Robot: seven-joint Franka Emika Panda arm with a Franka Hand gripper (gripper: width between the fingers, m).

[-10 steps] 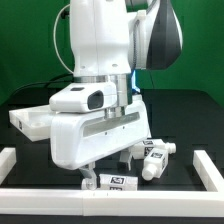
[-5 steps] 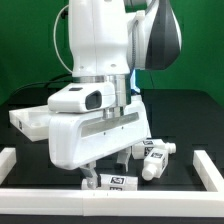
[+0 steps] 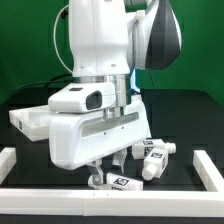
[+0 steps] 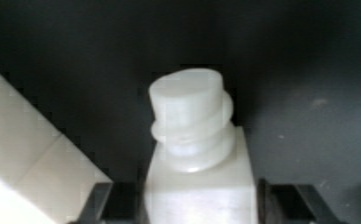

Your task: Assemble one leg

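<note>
In the wrist view, a white leg (image 4: 195, 115) lies lengthwise between my gripper's (image 4: 198, 197) two dark fingers (image 4: 106, 203), its stepped round end pointing away. The fingers sit against its flat sides, so the gripper is shut on it. In the exterior view the gripper (image 3: 100, 175) is low over the black table, close to the front rail. The held leg (image 3: 122, 182) shows its tag sticker below the hand. Two more legs (image 3: 155, 156) lie together on the exterior view's right. The held leg partly hides the fingertips there.
The large white square panel (image 3: 28, 118) with a raised rim lies on the exterior view's left, behind the hand. White rails (image 3: 206, 172) border the table at the front and sides. In the wrist view a pale flat surface (image 4: 26, 150) lies next to the held leg.
The leg under the hand has shifted slightly toward the exterior view's right and a little lower. The arm has barely moved.
</note>
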